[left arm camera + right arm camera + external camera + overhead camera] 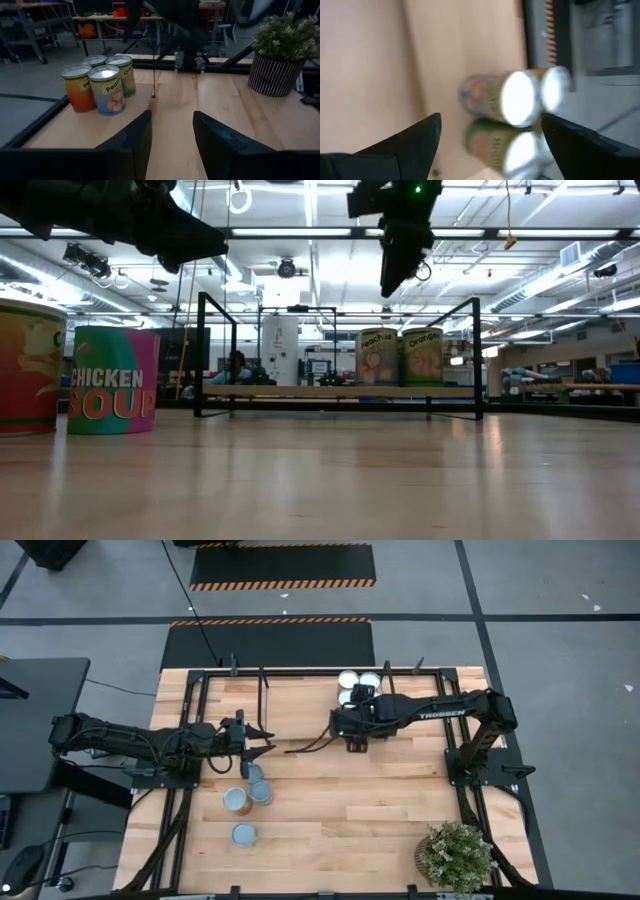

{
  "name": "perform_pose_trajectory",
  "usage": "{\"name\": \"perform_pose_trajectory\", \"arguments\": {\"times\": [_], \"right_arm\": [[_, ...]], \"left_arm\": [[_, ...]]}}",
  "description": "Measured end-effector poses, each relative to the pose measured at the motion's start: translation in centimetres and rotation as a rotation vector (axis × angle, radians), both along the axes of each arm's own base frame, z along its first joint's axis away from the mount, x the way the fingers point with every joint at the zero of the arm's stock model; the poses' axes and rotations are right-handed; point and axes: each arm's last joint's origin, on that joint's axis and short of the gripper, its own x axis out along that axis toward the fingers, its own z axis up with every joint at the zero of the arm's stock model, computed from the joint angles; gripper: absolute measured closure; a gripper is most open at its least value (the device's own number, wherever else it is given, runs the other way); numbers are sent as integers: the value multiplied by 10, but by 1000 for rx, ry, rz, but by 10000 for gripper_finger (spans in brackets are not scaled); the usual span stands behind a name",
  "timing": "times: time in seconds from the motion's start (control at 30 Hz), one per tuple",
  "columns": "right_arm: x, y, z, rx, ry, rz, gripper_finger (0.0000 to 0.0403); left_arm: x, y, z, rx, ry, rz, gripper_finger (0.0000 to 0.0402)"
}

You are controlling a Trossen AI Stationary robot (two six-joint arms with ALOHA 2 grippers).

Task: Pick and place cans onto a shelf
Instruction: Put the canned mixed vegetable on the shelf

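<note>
Several cans stand upright at the far right of the light-wood shelf; the left wrist view and the low view show them too. Several more cans stand on the tabletop at the near left, including a pink "Chicken Soup" can. My right gripper is open and empty. It hangs above the shelf, just near-left of the shelf's cans, whose silver tops show between its fingers. My left gripper is open and empty, held above the table just beyond the table's cans.
A green potted plant stands at the table's near right corner. The shelf's black rod frame rises above its board. Bare wood lies between the table's cans and the plant.
</note>
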Motion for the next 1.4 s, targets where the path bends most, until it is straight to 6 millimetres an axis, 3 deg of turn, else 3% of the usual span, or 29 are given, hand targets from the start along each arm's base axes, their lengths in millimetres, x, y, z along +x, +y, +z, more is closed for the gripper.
{"name": "perform_pose_trajectory", "arguments": {"times": [0.2, 0.4, 0.6, 0.7, 0.87, 1.03, 1.27, 1.4], "right_arm": [[-5, 37, -8, 58, -51, 2, 51], [-4, 86, -27, 100, -156, 94, 51], [-9, 124, -60, 136, -254, 208, 51], [-17, 136, -82, 131, -257, 259, 51], [-28, 149, -107, 92, -286, 356, 51], [-32, 157, -114, 17, -304, 444, 51], [-44, 148, -112, -43, -360, 528, 51], [-54, 138, -104, -49, -438, 532, 51]], "left_arm": [[0, -7, 0, -47, -4, -51, 251], [3, -19, -8, 43, 64, -220, 251], [13, -22, -2, -36, 52, -214, 249], [18, -28, 5, -75, 125, -226, 238], [21, -38, 14, -191, 329, -206, 185], [7, -53, 33, -432, 583, -139, 134], [-20, -87, 72, -622, 687, -51, 153], [-26, -112, 77, -716, 727, -28, 177]]}}
